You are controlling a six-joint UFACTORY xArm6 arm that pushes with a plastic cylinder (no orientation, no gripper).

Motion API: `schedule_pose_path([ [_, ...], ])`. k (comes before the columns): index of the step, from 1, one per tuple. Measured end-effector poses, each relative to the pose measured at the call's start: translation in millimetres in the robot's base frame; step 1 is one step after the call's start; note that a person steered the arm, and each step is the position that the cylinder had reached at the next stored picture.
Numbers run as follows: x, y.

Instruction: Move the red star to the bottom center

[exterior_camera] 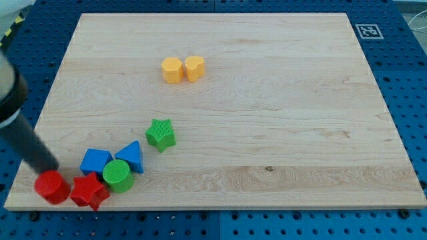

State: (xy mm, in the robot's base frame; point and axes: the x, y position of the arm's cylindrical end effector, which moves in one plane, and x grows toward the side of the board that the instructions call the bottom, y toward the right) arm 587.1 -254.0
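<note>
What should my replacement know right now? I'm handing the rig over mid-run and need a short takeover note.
Tip: my tip sits at the board's lower left corner, just above the red cylinder; I cannot tell if they touch.
Job's block: the red star lies near the bottom left edge, right of the red cylinder, against the green cylinder and below the blue blocks.
Done: nothing visible; the star is not at the bottom center.
Left: push the star rightward along the bottom edge, probably clearing the green cylinder.
</note>
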Motion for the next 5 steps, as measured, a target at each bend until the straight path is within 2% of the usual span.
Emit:
schedule_pose_path([
  [1, 31.4, 0.9],
  [5, 31.4, 19.7],
])
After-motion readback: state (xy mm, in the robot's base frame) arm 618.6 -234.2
